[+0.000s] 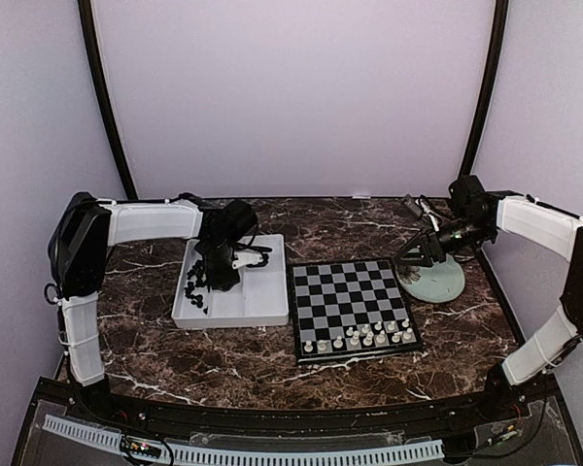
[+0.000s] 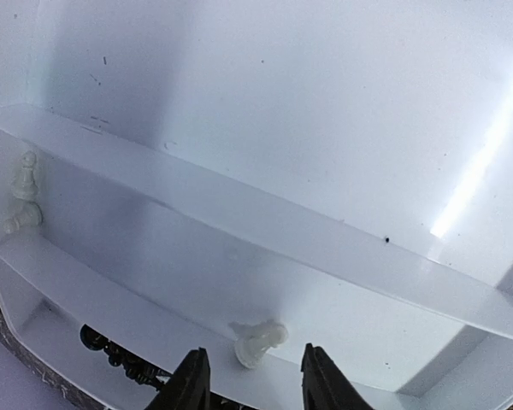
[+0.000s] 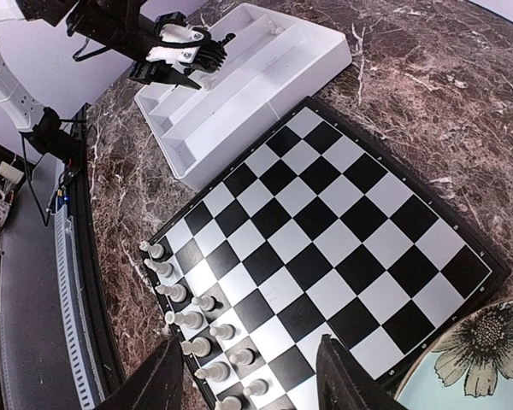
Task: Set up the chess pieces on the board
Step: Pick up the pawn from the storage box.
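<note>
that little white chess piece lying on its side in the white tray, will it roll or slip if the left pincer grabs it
Probably rigid and very light: the small white chess piece looks tiny beside the left pincer. Lying on its side, round-bodied, it may roll along the glossy white plastic tray if nudged. Its smooth taper could slip from a squeeze.

The bench (image 1: pixel 243 359) looks like polished dark brown marble with white veins, smooth and faintly shiny. The tray (image 1: pixel 262 291), at nine o'clock of the board (image 1: pixel 350 291), is white moulded plastic, glossy enough to carry a bright streak of glare, with a few dark specks. The board is smooth and shiny, its pale checks silvery. The white chess pieces (image 1: pixel 360 338) look like creamy plastic. The black chess pieces (image 1: pixel 196 291) have a slight gloss. The plate (image 1: pixel 442 283), at three o'clock, looks glazed, pale green with a printed flower.
</note>
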`<action>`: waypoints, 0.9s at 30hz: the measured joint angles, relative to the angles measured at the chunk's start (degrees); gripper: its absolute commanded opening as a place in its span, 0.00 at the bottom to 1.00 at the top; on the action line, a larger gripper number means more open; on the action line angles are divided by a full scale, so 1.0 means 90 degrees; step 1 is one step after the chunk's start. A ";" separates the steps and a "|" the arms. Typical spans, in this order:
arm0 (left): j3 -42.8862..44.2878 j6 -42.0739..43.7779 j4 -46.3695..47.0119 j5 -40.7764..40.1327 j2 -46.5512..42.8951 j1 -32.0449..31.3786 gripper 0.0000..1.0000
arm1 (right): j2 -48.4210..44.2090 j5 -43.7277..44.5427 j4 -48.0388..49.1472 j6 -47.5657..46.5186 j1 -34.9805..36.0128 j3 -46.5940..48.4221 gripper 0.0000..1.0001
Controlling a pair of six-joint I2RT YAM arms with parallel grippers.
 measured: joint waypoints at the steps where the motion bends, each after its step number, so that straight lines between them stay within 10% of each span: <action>1: -0.0039 0.0041 0.0019 -0.0058 0.0027 0.0000 0.40 | 0.0000 -0.0015 0.0000 -0.0002 0.0000 0.0000 0.55; 27: 0.0731 -0.0442 -0.0384 -0.0850 0.1056 0.0044 0.20 | 0.0027 -0.0131 -0.0027 -0.0073 0.0000 0.0000 0.54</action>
